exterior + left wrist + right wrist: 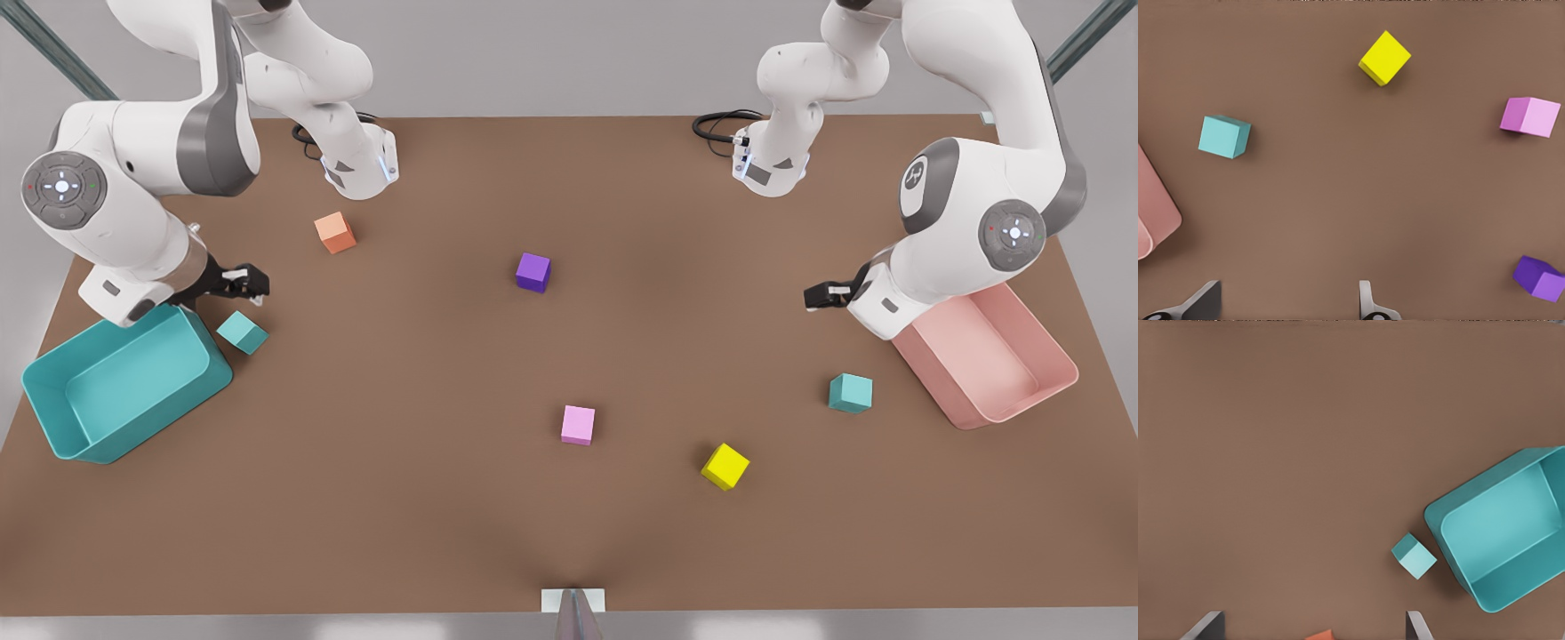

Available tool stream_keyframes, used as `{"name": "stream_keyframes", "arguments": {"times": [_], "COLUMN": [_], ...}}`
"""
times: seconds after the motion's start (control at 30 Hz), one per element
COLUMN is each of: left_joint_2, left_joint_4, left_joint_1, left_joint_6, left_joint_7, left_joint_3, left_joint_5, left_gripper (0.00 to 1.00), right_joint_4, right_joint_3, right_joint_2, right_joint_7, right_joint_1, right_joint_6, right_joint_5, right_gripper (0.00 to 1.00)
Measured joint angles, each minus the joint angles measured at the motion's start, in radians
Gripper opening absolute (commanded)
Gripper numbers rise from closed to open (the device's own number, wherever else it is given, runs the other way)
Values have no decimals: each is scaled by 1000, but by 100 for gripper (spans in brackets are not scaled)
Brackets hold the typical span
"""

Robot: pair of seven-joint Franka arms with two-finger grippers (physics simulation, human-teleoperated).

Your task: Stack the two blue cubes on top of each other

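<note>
The 2 blue cubes are matte and plain, and they lie well apart on the flat brown table (444, 498). One blue cube (241, 332) sits just beside the teal bin (53, 418), a smooth tub with rounded corners, at the front view's left. The right gripper (252, 283) hovers near this cube, its fingers (1205, 625) spread wide and holding nothing. The other blue cube (851, 392) rests near the pink bin (1058, 378), also a rounded tub, at the front view's right. The left gripper (820, 296) hangs above the table beside the pink bin, its fingers (1203, 301) wide apart and empty. Between them lie a purple cube (532, 271), an orange cube (334, 232), a pink cube (578, 425) and a yellow cube (725, 466), each alone.
</note>
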Motion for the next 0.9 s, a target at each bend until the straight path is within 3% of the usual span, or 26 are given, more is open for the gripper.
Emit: {"name": "stream_keyframes", "arguments": {"times": [0.37,0.5,0.7,0.8,0.9], "left_joint_2": [-11,-10,-8,-9,-9], "left_joint_4": [7,7,7,7,7], "left_joint_1": [-6,-6,-4,-4,-5], "left_joint_6": [6,4,3,3,3], "left_joint_7": [-36,-48,-61,-66,-70], "left_joint_3": [-19,-20,-19,-20,-20], "left_joint_5": [1,0,-3,-3,-4], "left_gripper": [100,100,100,100,100], "right_joint_4": [50,20,-175,-425,-538], "right_joint_3": [-10,-11,-11,-14,-26], "right_joint_2": [221,280,198,53,18], "right_joint_7": [8,91,273,359,429], "right_joint_1": [-62,-157,-221,-232,-237], "right_joint_6": [-17,-25,-11,115,260], "right_joint_5": [-54,-19,38,46,44], "right_gripper": [100,100,100,100,100]}}
